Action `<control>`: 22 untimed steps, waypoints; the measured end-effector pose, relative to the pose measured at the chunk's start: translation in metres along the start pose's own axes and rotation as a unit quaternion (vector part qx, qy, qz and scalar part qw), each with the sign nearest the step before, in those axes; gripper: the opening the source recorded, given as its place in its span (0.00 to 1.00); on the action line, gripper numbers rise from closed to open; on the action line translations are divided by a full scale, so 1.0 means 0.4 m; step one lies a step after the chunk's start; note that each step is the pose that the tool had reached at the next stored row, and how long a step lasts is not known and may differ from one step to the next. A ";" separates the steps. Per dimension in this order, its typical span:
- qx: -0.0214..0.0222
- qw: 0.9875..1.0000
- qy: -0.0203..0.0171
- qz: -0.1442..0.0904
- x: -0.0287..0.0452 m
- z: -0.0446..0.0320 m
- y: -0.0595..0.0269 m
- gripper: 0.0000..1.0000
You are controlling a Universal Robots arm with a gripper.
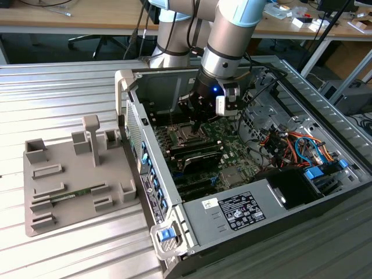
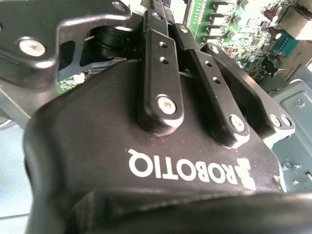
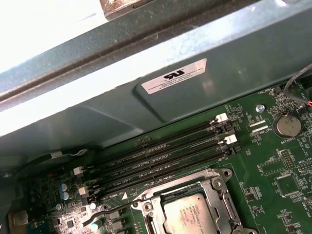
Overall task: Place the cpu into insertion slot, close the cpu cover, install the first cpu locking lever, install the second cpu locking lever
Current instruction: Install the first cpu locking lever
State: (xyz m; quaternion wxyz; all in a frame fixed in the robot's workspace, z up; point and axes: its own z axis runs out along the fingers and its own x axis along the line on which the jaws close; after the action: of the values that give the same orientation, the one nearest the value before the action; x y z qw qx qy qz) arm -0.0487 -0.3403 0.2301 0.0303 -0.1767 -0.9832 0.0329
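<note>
My black gripper (image 1: 198, 125), fingers drawn together on nothing visible, hangs just above the square silver-rimmed insertion slot (image 3: 187, 207) at lower centre of the first wrist view, where the silver-grey square cpu (image 3: 190, 216) already sits, framed by the silver metal cpu cover (image 3: 222, 192).

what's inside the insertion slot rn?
The cpu sits in the insertion slot, metal top showing, with the cpu cover framing it. Contacts beneath are hidden by the chip.

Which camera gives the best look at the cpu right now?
The first wrist view: the cpu sits close up, silver top framed by the cpu cover. In the exterior view the socket area is distant beneath the gripper.
</note>
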 end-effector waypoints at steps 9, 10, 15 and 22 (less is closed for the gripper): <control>0.000 1.000 0.000 -0.005 0.000 0.000 0.000 0.10; 0.000 1.000 0.000 -0.006 0.000 0.000 0.000 0.10; 0.000 1.000 -0.001 -0.008 0.000 0.000 0.000 0.10; 0.001 1.000 -0.001 -0.011 0.000 0.000 0.000 0.10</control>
State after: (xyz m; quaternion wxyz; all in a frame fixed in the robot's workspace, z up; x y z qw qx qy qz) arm -0.0487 -0.3403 0.2301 0.0299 -0.1659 -0.9851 0.0333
